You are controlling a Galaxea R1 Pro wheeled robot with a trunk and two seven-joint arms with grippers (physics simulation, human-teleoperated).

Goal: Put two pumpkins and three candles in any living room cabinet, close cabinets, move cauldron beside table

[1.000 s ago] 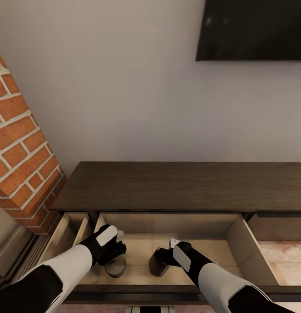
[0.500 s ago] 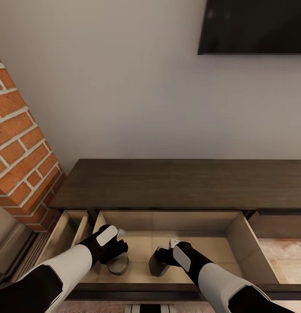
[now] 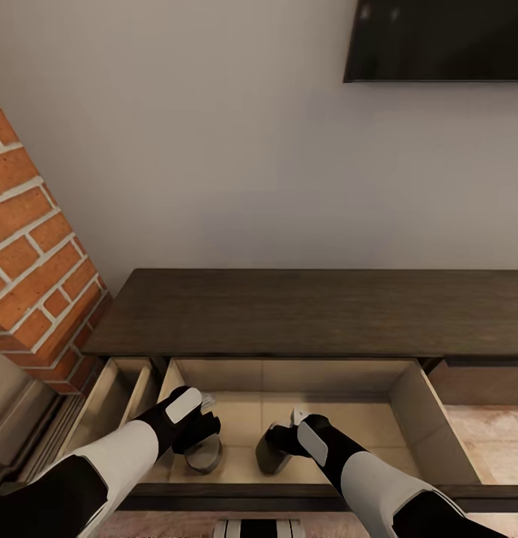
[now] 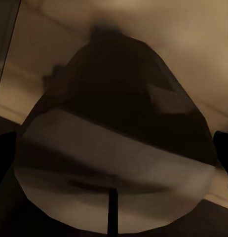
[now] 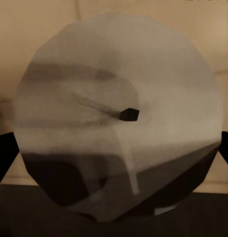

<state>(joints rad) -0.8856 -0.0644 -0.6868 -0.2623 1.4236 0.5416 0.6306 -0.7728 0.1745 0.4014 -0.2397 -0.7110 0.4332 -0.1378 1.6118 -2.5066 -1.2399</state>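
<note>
down in the open drawer point(image 3: 427, 418) of the low dark brown cabinet point(image 3: 311, 310), both arms are reaching in at once. the left gripper point(image 3: 201, 433) sits over one candle point(image 3: 205, 456), which is on the pale drawer floor near the front, and the left wrist view has that candle point(image 4: 114, 148) looming close and dark. the right gripper point(image 3: 282, 439) is at a second candle point(image 3: 270, 452), just beside the first one but apart from it, also low on the drawer floor; the right wrist view looks straight onto its flat round top point(image 5: 119, 118), small dark wick stub in the middle. dark finger edges flank each candle in the wrist views, so the fingers look spread around them, but whether they are clamped on or already loosened, cannot tell from here.

progress call, then: two candles look as good as delivered into the cabinet, seemingly at the setting-down or letting-go stage. what's left is plenty, going by the task: a third candle and two pumpkins to bring in, a cauldron to park by the table, and this drawer, plus the narrower one point(image 3: 109, 403) standing open beside it toward the brick fireplace point(image 3: 34, 261), to push shut. tv point(image 3: 438, 37) up on the wall, so this is the living room all right.
</note>
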